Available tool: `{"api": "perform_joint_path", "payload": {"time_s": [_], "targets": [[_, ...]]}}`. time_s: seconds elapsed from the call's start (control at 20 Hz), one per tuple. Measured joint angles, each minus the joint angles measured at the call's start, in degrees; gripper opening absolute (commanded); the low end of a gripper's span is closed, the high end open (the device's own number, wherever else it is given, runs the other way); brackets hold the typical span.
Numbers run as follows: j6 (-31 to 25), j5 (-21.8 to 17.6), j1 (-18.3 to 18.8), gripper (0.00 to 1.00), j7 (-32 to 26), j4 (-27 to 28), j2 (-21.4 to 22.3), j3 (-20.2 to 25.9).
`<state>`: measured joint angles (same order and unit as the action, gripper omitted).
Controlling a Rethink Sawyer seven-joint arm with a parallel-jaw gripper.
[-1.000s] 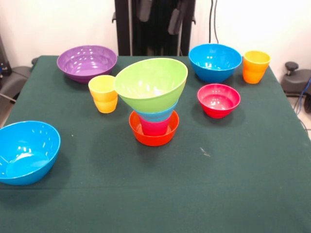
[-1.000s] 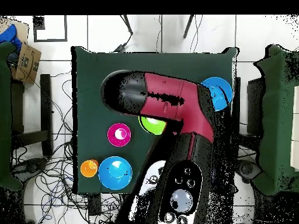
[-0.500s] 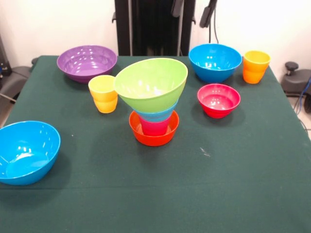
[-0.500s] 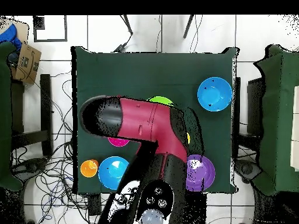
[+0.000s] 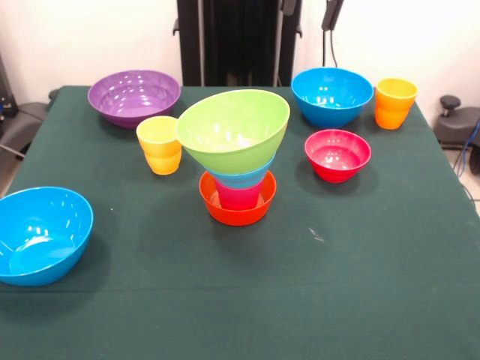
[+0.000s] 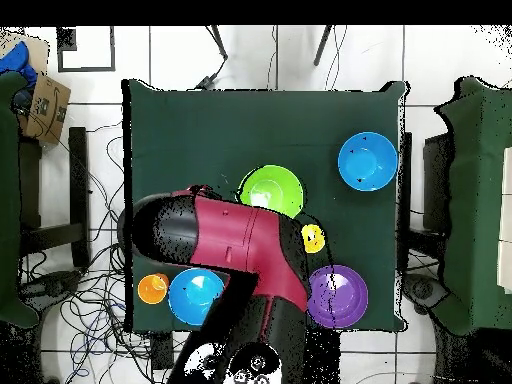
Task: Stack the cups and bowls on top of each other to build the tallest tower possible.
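**Green cloth, seven bowls and three cups, tower four pieces high**

Green cloth covers the table (image 5: 360,285), and on it the front view shows ten plastic pieces: seven bowls and three cups. Going left to right: a blue bowl (image 5: 41,234) sits alone at the near left edge; a purple bowl (image 5: 133,97) stands at the far left; a yellow cup (image 5: 159,145) stands upright just beside the tower (image 5: 236,161). The tower holds four pieces: an orange bowl (image 5: 237,210) as base, a red-pink cup (image 5: 238,196) standing in it, a light blue bowl (image 5: 241,178) on the cup, and a lime green bowl (image 5: 234,131) on top, tilted so its opening faces the near left. Right of the tower lies a small red bowl (image 5: 337,154); behind it, a second blue bowl (image 5: 331,95); at the far right, an orange cup (image 5: 394,103), upright. That leaves two cups and four bowls loose on the cloth, all apart from one another.

In the overhead view the red and black arm (image 6: 235,240) reaches up from the bottom edge and bends across the table's lower left part, covering the small red bowl and part of the blue bowl beside the orange cup. In the front view only dark parts (image 5: 330,13) hang at the top edge, above the far blue bowl, well clear of every piece. The gripper is wide open
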<state>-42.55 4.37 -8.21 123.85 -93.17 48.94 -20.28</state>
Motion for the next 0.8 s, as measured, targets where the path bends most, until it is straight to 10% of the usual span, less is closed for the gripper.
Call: {"api": "perform_joint_path", "payload": {"time_s": [0.8], "targets": [[16.63, 6.85, -4.86, 1.0, 13.11, -10.23, -5.99, -2.55]]}}
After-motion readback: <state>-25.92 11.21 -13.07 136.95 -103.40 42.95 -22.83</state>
